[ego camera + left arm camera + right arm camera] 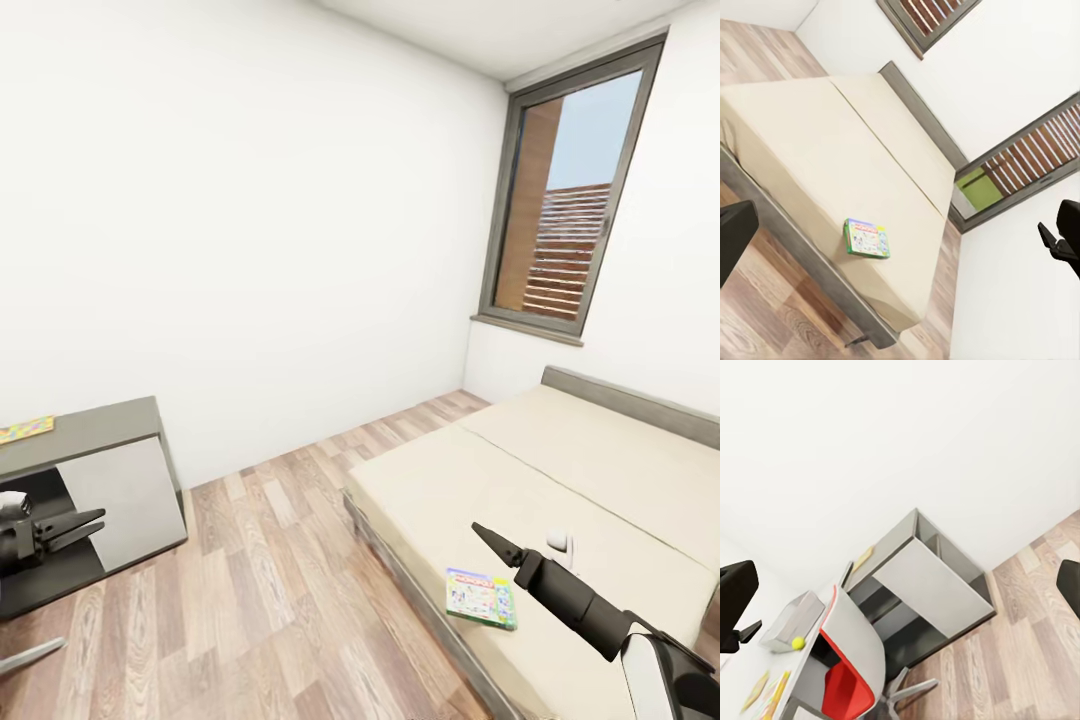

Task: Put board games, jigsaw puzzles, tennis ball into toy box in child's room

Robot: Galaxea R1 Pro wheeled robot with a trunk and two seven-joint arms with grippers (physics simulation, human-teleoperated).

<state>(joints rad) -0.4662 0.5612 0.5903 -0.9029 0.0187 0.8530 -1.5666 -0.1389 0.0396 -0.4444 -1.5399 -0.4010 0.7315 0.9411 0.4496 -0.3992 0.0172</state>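
One board game [481, 598], a flat pale green-edged box, lies near the bed's [600, 470] floor-side edge; the left wrist view also has this board game [868, 238] on the bed [832, 142]. My right gripper [497, 547] hovers open in the air, well short of the box. My left gripper [78, 529] is open at the far left, in front of a dark side cabinet. In the right wrist view the grey toy box [790, 622] stands on the table [739, 679] with the tennis ball [798, 643] beside it. Flat colourful pieces [766, 690] lie further along; I cannot tell which toys they are.
The dark grey side cabinet [110, 470] stands by the left wall with a flat multicoloured piece [25, 430] on top. A red and white chair [851, 664] is at the table. Wooden floor [270, 580] runs between cabinet and bed. A window [565, 200] is above the headboard.
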